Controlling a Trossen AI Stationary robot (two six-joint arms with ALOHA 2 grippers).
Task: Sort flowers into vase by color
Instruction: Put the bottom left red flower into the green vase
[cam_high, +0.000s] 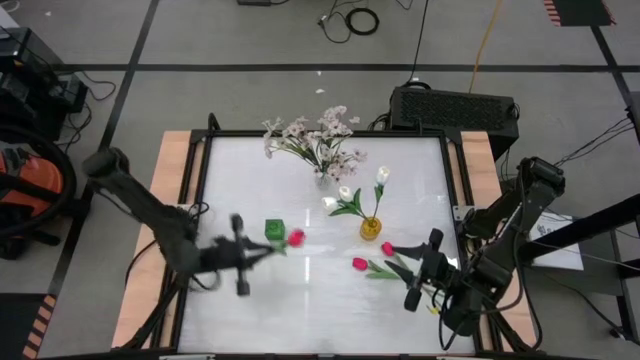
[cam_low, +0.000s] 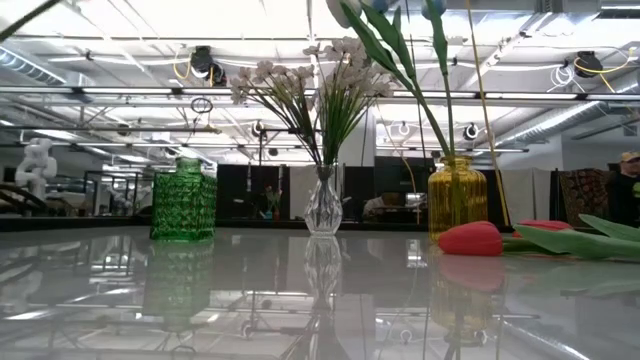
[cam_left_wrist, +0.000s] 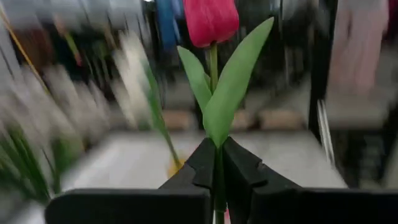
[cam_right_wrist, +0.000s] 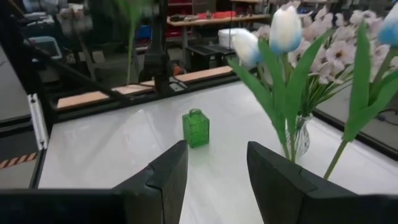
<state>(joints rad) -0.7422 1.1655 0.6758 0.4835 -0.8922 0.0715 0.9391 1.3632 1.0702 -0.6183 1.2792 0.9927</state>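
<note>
left gripper (cam_left_wrist: 217, 180) is clamped on a pink tulip's (cam_left_wrist: 211, 22) stem, held at the green vase's (cam_high: 275, 230) 3 o'clock. right gripper (cam_high: 420, 270) waits, fingers apart, by two pink tulips (cam_high: 372, 266) lying at 4 o'clock. white tulips (cam_high: 362, 185) fill the yellow vase (cam_high: 371, 228); sprays (cam_high: 315, 135) stand in the clear vase (cam_low: 323, 205) at 12.

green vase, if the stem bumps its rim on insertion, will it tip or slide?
The green vase looks squat and square-sided, so it's probably hard to tip. The table is glossy, so sliding seems likelier than toppling. It looks empty, probably light, so a sideways nudge from the pink tulip held in the left gripper could shift it.
</note>
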